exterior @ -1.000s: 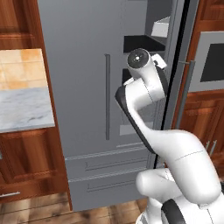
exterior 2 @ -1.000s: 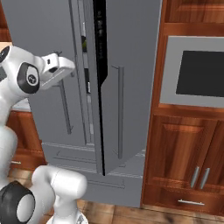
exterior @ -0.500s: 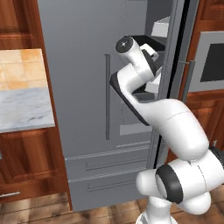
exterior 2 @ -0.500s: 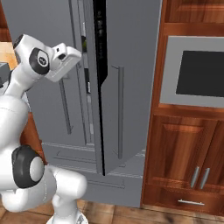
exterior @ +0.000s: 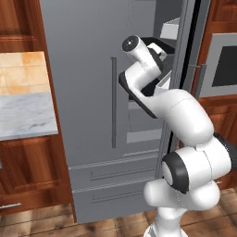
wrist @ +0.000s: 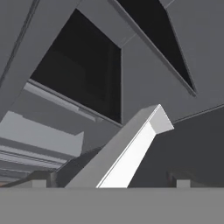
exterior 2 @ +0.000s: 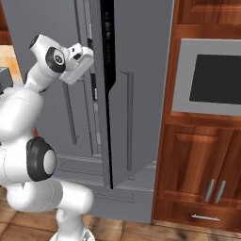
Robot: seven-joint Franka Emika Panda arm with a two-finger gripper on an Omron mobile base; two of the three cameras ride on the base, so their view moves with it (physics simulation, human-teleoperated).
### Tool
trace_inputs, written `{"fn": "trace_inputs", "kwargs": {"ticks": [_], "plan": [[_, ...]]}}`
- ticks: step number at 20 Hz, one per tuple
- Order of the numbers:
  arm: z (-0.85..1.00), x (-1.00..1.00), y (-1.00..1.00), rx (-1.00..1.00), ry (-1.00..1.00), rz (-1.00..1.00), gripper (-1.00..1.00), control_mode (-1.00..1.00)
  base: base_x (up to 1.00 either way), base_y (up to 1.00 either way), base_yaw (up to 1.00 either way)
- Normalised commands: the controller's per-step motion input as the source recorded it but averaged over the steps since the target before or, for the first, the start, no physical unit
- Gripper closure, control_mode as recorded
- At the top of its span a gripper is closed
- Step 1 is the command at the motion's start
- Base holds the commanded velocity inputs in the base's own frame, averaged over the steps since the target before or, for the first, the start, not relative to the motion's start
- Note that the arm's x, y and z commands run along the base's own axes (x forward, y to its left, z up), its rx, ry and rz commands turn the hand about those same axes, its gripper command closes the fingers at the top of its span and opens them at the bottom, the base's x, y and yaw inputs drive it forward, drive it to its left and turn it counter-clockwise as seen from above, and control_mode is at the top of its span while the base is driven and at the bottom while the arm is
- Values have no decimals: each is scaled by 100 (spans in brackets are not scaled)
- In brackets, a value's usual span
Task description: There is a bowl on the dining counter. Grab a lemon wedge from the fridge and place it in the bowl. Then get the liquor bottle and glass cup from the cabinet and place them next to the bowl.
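A grey fridge (exterior: 88, 115) stands on a wood floor (exterior 2: 141, 230); a built-in oven (exterior 2: 214, 77) in wooden cabinets (exterior 2: 197, 160) is to its right, a marble counter (exterior: 25, 113) to its left.

fridge (exterior 2: 141, 70): grey, tall | right door ajar | dark interior, pale shelves

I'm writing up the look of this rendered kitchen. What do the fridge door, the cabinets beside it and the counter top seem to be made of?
The fridge door looks like brushed grey metal, flat and matte with a slim bar handle. The cabinets look like reddish-brown varnished wood, with visible grain and raised panels. The counter top looks like pale marble or stone, going by its grey veining, though a render leaves that open.
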Motion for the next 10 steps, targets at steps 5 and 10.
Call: {"fn": "trace_inputs", "kwargs": {"ticks": [5,10], "plan": [[-3,-2,-58,-1,0,-6,-100,-100,0,0,0],[0,-23,-74,0,0,-8,-100,-100,0,0,0]]}}
